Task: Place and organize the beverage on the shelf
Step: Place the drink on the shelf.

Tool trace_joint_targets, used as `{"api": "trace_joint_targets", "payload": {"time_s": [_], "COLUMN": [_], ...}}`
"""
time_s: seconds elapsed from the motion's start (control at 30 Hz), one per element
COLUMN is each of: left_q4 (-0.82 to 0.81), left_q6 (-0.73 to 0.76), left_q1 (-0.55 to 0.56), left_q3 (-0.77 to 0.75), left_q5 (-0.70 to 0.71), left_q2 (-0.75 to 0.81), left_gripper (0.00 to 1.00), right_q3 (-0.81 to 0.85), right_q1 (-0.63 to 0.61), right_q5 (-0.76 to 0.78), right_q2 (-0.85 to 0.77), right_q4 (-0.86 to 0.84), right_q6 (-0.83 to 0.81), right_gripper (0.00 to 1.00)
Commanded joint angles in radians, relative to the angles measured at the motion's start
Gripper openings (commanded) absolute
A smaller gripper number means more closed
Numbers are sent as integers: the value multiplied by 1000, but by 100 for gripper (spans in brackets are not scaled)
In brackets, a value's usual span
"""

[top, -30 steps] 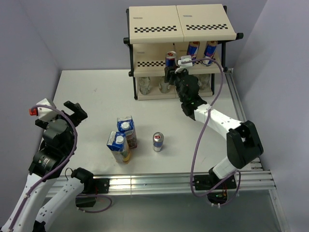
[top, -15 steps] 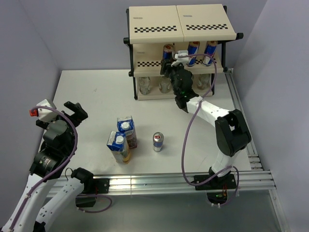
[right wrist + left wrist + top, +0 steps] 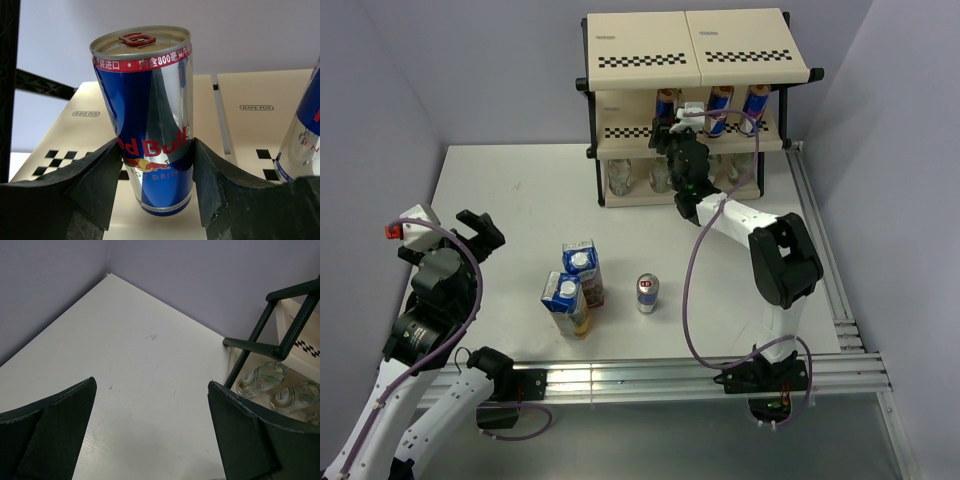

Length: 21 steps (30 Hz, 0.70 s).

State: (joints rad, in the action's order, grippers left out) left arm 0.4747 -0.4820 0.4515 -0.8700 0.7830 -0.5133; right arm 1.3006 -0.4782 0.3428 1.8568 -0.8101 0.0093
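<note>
My right gripper [image 3: 669, 128] is shut on a blue-and-silver can [image 3: 667, 102] at the left of the shelf's [image 3: 740, 50] middle tier. In the right wrist view the black fingers [image 3: 95, 175] press both sides of the upright can [image 3: 150, 115], with my gripper [image 3: 157, 145] around its lower half. Two more cans [image 3: 720, 100] stand to its right on that tier. Clear bottles [image 3: 618, 178] lie on the bottom tier. On the table stand two blue-and-white cartons and one can [image 3: 647, 293]. My left gripper [image 3: 478, 228] is open and empty at the left.
The left wrist view shows my open gripper [image 3: 150, 385] over bare white table, with the shelf's black leg [image 3: 250, 347] and two bottles [image 3: 260, 377] at the right. A metal rail [image 3: 820, 240] runs along the table's right edge. Purple walls enclose the table.
My right gripper has carried the can farther back into the left of the shelf's middle tier. The left arm has hardly moved.
</note>
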Motion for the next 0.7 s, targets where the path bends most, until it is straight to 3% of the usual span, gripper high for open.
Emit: {"api": "trace_joint_targets", "payload": {"time_s": [0.0,0.47,0.57,0.67], "left_q4": [-34,-38,-38,-39], "left_q6": [13,13,13,13], "left_q1": [3,1,1,1], "left_q3": [5,9,9,8], "left_q5": [-18,-27,-28,-28], "left_q2": [-2,-13,-16,-19], "left_gripper": [99,99,100,99], "right_q3": [69,132,106,100], "right_q1": [13,30,30,30], "right_q5": [33,62,55,39], "right_q2": [15,90,70,64], "right_q4": [-118,-98,-104,-86], "right_q6": [1,1,1,1], "right_gripper": [0,0,12,40]}}
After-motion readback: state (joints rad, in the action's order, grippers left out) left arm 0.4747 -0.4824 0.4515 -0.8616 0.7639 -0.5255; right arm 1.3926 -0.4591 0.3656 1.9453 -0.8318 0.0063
